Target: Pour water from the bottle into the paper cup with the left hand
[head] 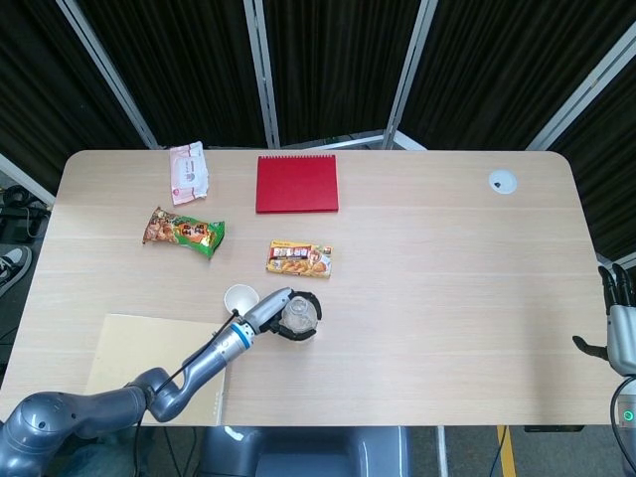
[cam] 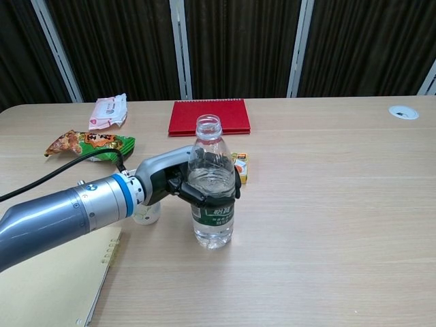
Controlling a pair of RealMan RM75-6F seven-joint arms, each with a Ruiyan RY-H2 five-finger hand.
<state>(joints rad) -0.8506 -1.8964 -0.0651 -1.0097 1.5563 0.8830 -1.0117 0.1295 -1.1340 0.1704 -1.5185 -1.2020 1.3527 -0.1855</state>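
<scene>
clear plastic, uncapped and upright, the bottle (cam: 213, 193) stood on the wooden table (cam: 327, 204), partly filled with water. the left hand (cam: 194, 182) gripped it around the middle, dark fingers (cam: 216, 198) wrapped over the front just above the green label. the paper cup (head: 239, 298) stood just beside the bottle on its left, mostly hidden behind the wrist in the chest view. beyond the bottle lay a small yellow snack box (head: 299, 258), and farther back a red notebook (head: 296, 183). a green snack bag (head: 185, 231) and a white tissue pack (head: 188, 171) lay off to the bottle's far left. a tan notebook (head: 149, 354) lay nearer than the bottle, under the left forearm. the right hand (head: 618, 320) hung well apart from the bottle, past the table's right edge, holding nothing, fingers apart.
</scene>
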